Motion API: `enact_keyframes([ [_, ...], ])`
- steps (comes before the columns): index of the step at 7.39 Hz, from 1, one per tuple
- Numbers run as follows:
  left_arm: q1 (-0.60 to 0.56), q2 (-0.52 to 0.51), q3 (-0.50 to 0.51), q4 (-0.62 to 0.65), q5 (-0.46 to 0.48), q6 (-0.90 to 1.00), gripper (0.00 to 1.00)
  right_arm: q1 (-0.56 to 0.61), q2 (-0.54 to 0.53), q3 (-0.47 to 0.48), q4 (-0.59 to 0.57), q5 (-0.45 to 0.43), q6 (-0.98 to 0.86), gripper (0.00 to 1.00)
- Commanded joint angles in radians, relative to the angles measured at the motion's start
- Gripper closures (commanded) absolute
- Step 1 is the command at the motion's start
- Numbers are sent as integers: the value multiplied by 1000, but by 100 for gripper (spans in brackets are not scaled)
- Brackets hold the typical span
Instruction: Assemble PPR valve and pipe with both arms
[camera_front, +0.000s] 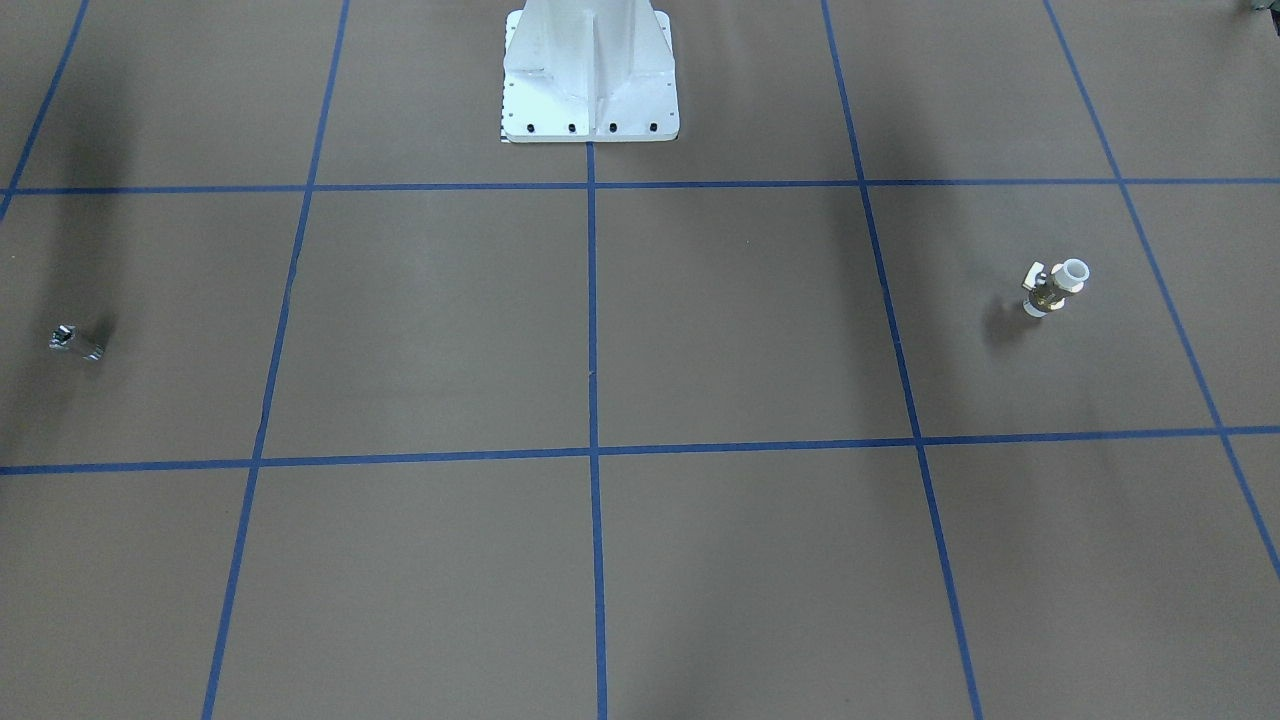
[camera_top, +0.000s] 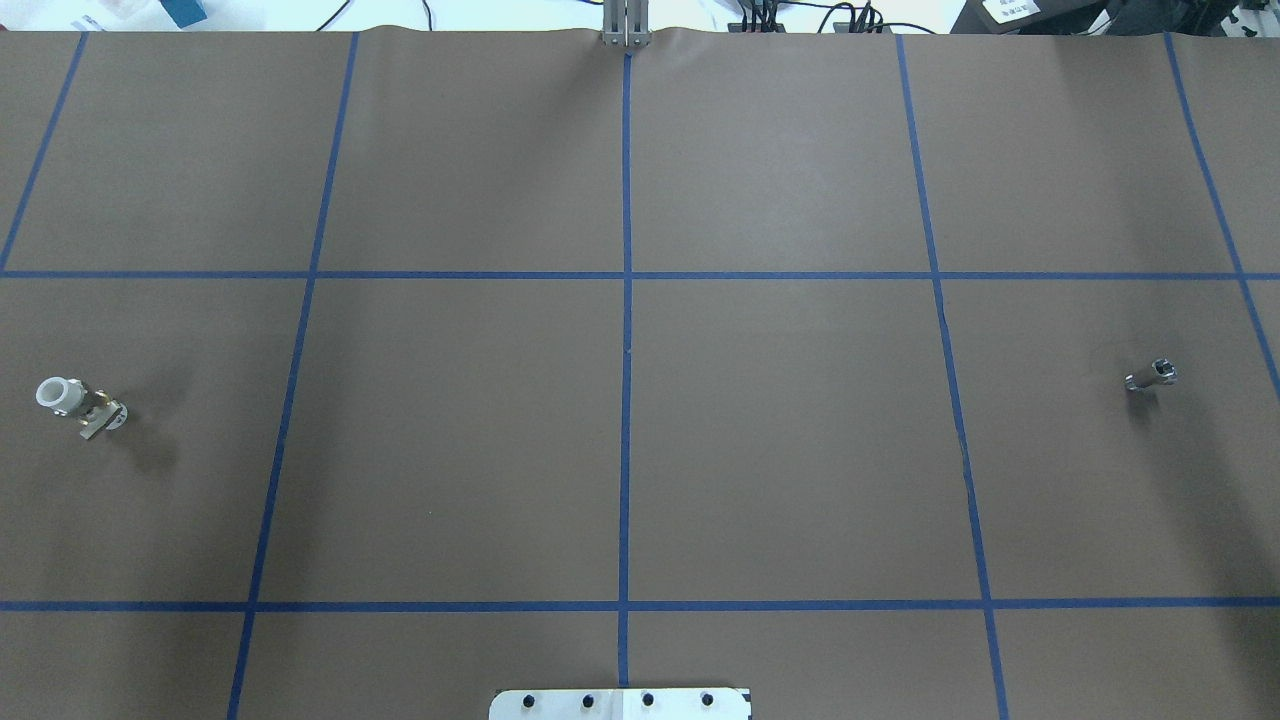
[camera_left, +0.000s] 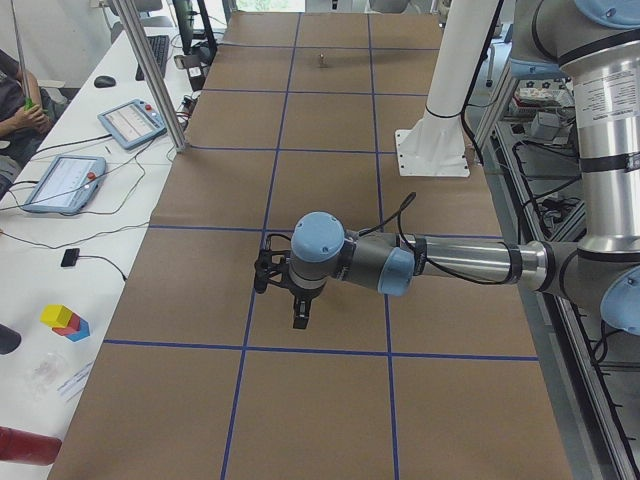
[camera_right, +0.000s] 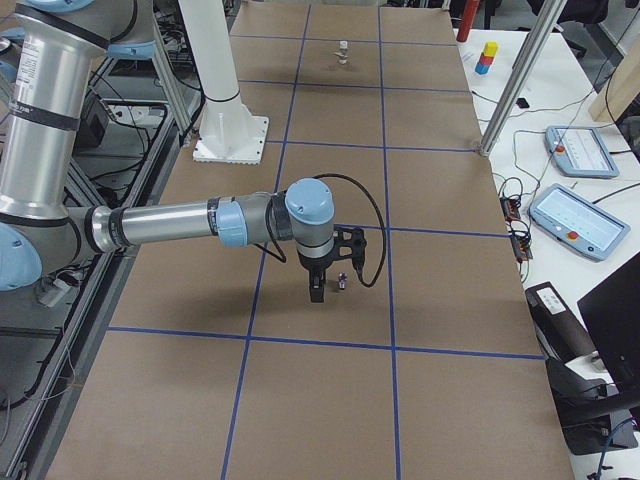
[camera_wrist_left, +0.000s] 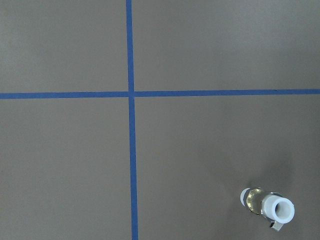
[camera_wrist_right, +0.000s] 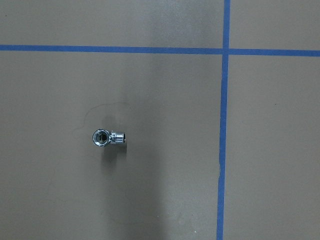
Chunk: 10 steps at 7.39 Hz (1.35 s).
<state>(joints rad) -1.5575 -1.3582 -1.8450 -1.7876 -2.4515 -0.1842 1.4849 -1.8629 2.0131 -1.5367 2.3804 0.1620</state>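
Brown tabletop (camera_top: 780, 450), gridded with blue tape, is carrying two loose items, well apart.

Item 1, one valve (camera_top: 80, 400): standing on one end at the robot's left side. It is showing two white ring ends, a brass-coloured middle and a small white side handle, with the open upper ring facing the left wrist camera.

Item 2, one pipe (camera_wrist_right: 107, 137): sitting at the robot's right side, tiny and shiny silver-grey. A round open end, dark inside, is facing the right wrist camera, with a threaded stub beside it.

Two arms: the left arm (camera_left: 450, 262) is reaching over the tabletop, left end effector (camera_left: 285, 300) hanging above the paper. The right arm (camera_right: 170, 225) is doing likewise, right end effector (camera_right: 336, 285) hanging near the pipe. Neither is gripping valve or pipe; each is standing wide open.

One white pedestal (camera_front: 590, 75) is standing bolted at the robot's edge.
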Motion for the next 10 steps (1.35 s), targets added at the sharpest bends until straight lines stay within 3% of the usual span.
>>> enact_keyframes([
  [1, 61, -15, -2, -4, 6, -41, 1, -1, 4, 3, 1, 0, 5, 0],
  [4, 245, -77, -51, -12, 87, -258, 1, -2, 5, 3, 0, 0, 7, 0],
  [8, 531, -125, -45, -16, 236, -461, 1, -2, 7, 3, -2, 2, 7, 0],
  [10, 568, -124, -28, -36, 253, -485, 1, -3, 11, 4, -2, 2, 7, 0],
])
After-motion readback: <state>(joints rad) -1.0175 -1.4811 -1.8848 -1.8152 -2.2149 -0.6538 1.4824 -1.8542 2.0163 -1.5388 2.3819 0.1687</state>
